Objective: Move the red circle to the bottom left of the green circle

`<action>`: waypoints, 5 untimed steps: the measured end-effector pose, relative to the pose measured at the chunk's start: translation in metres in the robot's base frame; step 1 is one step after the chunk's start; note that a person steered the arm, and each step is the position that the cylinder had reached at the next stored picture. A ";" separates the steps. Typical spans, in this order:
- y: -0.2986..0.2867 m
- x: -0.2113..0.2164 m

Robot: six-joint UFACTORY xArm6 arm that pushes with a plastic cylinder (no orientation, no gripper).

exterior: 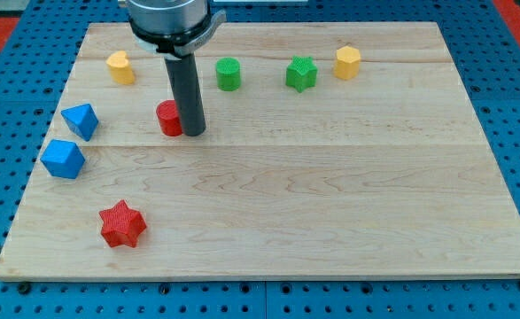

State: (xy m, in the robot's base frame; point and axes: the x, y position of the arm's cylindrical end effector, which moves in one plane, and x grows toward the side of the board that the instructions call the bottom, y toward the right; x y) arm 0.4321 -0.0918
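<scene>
On the wooden bench [330, 204], seen from the view's left to its right: two blue blocks sit near the left edge, an angular blue block [63, 159] low and a second blue block [80, 120] just above it. A red star [122, 223] lies toward the view's bottom left, well apart from the rest. A yellow block [120, 67] stands near the top left.

The red circle [169, 118] rests left of centre in the upper half, below and to the left of the green circle [228, 73]. My tip [194, 133] stands at the red circle's right side, touching or just beside it; the dark rod hides part of the block.

Further right come the green circle, a green star [301, 73] and a yellow hexagonal block [347, 63], in a row near the top edge. The arm carries no jaws, only the rod.
</scene>
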 end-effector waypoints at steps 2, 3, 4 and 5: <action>-0.042 -0.015; -0.041 -0.051; -0.038 -0.072; -0.030 -0.057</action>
